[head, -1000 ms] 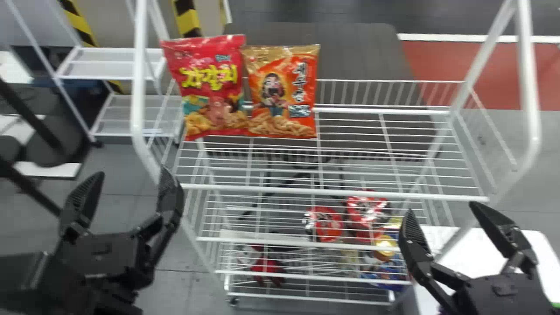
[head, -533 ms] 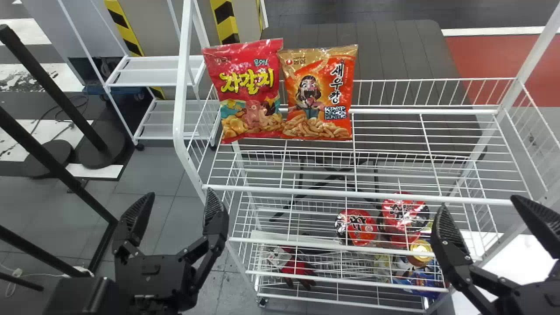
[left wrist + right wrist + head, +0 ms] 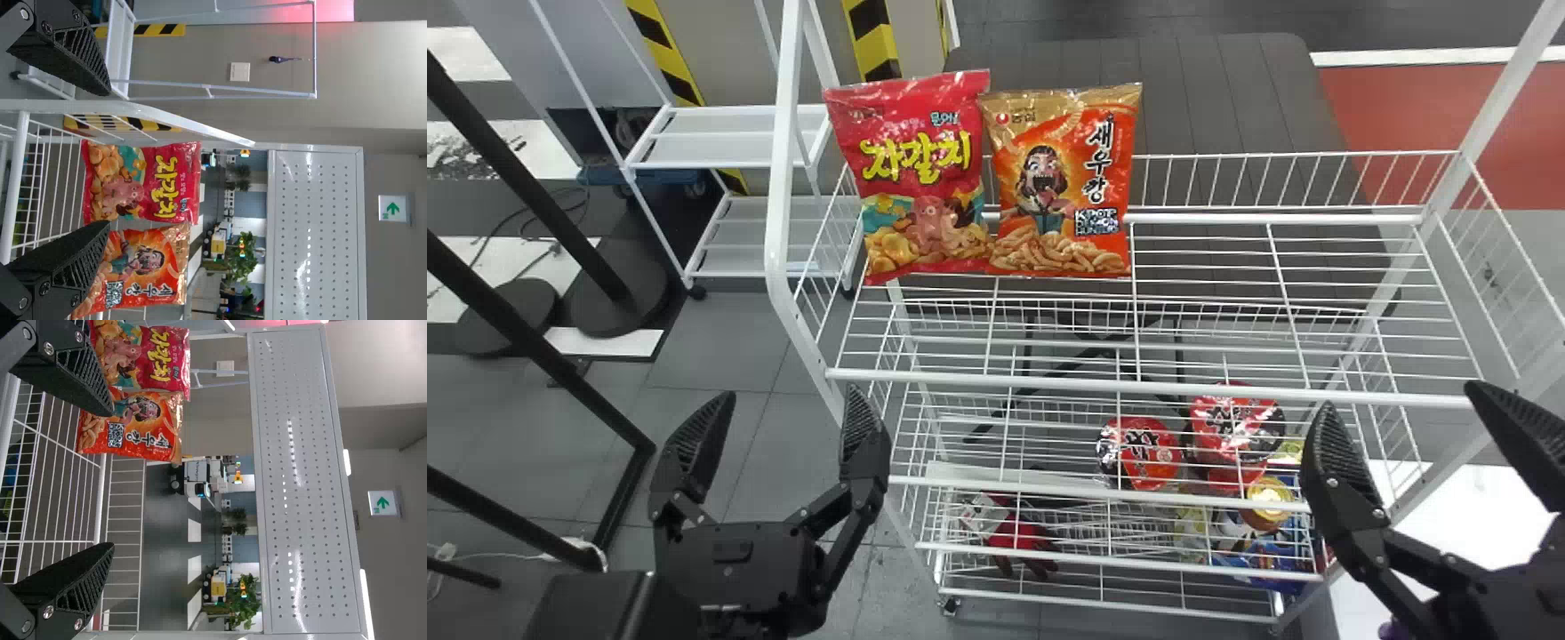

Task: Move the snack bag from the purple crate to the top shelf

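Observation:
Low at the left in the head view, my left gripper (image 3: 791, 400) stands open in front of the shelf's left end. My right gripper (image 3: 1403, 398) is open at the right, before the rack's right end. A red snack bag (image 3: 925, 178) and an orange one (image 3: 1063, 187) stand side by side on the upper wire shelf (image 3: 1227, 218), at its left. In the left wrist view the open left gripper (image 3: 107, 159) has both bags beyond it. The right wrist view has the open right gripper (image 3: 110, 480) with nothing between its fingers. A purple bit (image 3: 1394, 629) peeks out beneath the right gripper.
Lower wire shelves hold red cup packs (image 3: 1147, 452), a blue pack (image 3: 1258, 560) and a red-black item (image 3: 1023, 538). A white surface (image 3: 1476, 524) lies behind the right gripper. Black posts (image 3: 534, 347) stand at the left; white side posts (image 3: 783, 178) frame the rack.
Rack, bags and both grippers have together moved right in the head view, then slightly back left for rack and bags. Both grippers have stayed open.

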Robot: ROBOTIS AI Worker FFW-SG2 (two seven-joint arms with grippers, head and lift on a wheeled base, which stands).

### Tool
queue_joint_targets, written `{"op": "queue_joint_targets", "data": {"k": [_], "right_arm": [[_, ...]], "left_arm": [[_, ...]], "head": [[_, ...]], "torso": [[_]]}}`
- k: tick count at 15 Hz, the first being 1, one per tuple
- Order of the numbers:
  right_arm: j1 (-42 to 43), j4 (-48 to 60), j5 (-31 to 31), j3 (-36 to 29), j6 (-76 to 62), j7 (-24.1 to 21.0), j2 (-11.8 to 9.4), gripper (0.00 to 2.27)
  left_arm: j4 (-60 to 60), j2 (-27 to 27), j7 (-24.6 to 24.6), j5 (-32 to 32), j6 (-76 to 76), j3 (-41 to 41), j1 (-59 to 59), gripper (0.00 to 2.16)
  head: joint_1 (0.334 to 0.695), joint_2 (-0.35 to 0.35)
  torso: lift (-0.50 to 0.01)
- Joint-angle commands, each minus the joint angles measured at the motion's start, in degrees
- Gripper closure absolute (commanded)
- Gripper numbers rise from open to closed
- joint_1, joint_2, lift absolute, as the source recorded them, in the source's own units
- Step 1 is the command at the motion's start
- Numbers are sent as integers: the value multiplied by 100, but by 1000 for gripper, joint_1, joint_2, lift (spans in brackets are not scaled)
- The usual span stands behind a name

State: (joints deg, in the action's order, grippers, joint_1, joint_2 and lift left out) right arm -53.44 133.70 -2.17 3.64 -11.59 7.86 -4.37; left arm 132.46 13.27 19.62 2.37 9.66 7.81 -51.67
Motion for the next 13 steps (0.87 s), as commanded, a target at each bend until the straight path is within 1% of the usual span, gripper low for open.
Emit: {"op": "queue_joint_targets", "data": {"k": [1,5,13], "right_arm": [[0,7,-11,14,-5,14,-3,117],[0,7,-73,5,-22,49,-3,117],[70,-37,-81,23,13,49,24,117]], "left_arm": [[69,0,6,-87,-65,36,-10,137],[87,18,-117,-87,-206,36,-1,147],[34,35,-125,-87,-224,36,60,147]], "head": [[695,107],[695,100],[695,93]], "torso": [[1],[1],[1]]}}
